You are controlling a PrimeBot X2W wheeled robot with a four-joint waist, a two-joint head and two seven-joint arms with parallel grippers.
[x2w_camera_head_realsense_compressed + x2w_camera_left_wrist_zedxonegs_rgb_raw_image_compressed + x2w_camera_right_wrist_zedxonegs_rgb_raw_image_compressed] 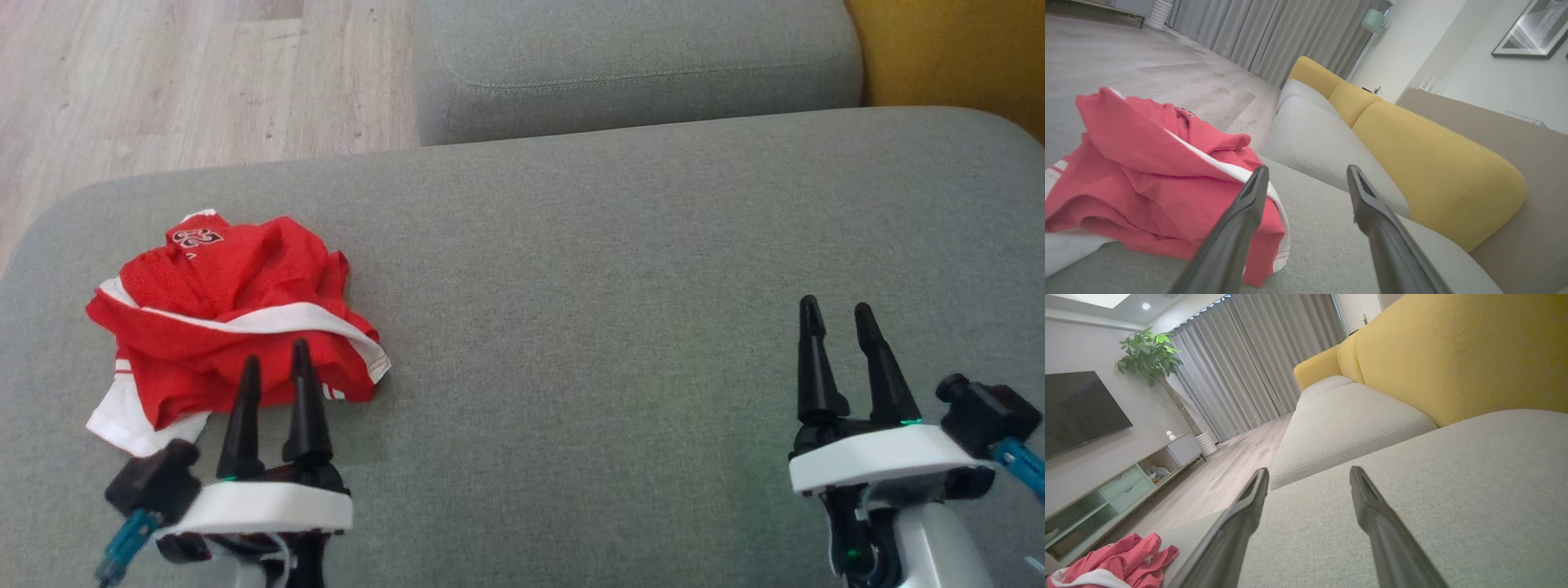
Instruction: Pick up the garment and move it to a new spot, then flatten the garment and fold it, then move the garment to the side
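My left claw (276,351) stands wide open with nothing in it, fingers pointing away from me at the near edge of the garment (237,302). In the head view its tips overlap the red cloth. I cannot tell whether they touch it or hang just above. In the left wrist view the heap sits ahead and to the left of the fingers, so the grab means going forward and a little left. My right claw (835,305) is just as open and just as empty, well apart over bare cushion toward the right side of the sofa seat (612,245), so I judge the left arm is the one to use. The garment lies crumpled near the seat's left edge, nearer the back than the front. Bunched as it is, its long axis runs loosely side to side, parallel to the front edge. A white band (269,320) crosses it that way, the number print (198,238) faces the far edge, and a white flap pokes toward the front left corner.
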